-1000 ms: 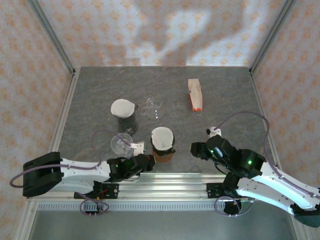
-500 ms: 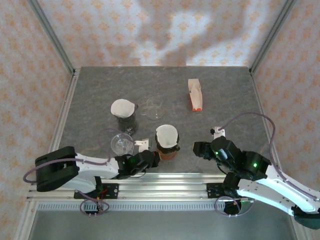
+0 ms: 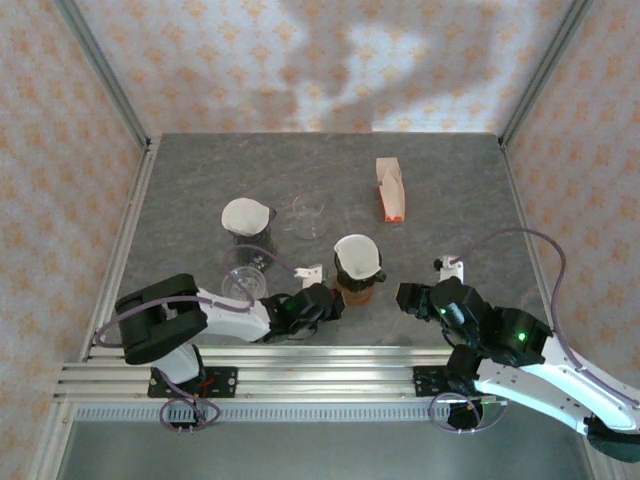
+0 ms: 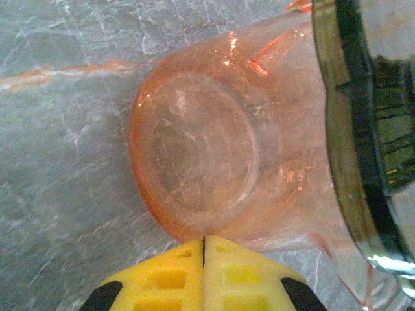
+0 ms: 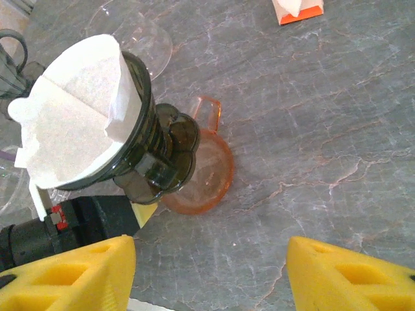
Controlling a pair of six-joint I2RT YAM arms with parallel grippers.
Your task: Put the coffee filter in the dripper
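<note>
A white paper coffee filter (image 3: 358, 256) (image 5: 71, 129) sits in a dark dripper (image 5: 152, 155) that rests on a transparent orange cup (image 3: 358, 292) (image 4: 194, 162) (image 5: 201, 175). My left gripper (image 3: 322, 302) (image 4: 204, 240) is shut with nothing between its yellow fingers, and its tips press against the foot of the orange cup. To the right of the cup, my right gripper (image 3: 412, 298) (image 5: 214, 275) stands open and apart from it, with bare table between its fingers.
A second filter (image 3: 246, 215) sits in a dripper on a dark carafe at the left. Clear glass cups stand at the near left (image 3: 243, 285) and behind the orange cup (image 3: 308, 212). An orange and white filter box (image 3: 391, 188) lies at the back right.
The shut left gripper has slid the orange cup, with its dripper and filter, to the right and away from the table's near edge. The right gripper has drawn back slightly to the right.
</note>
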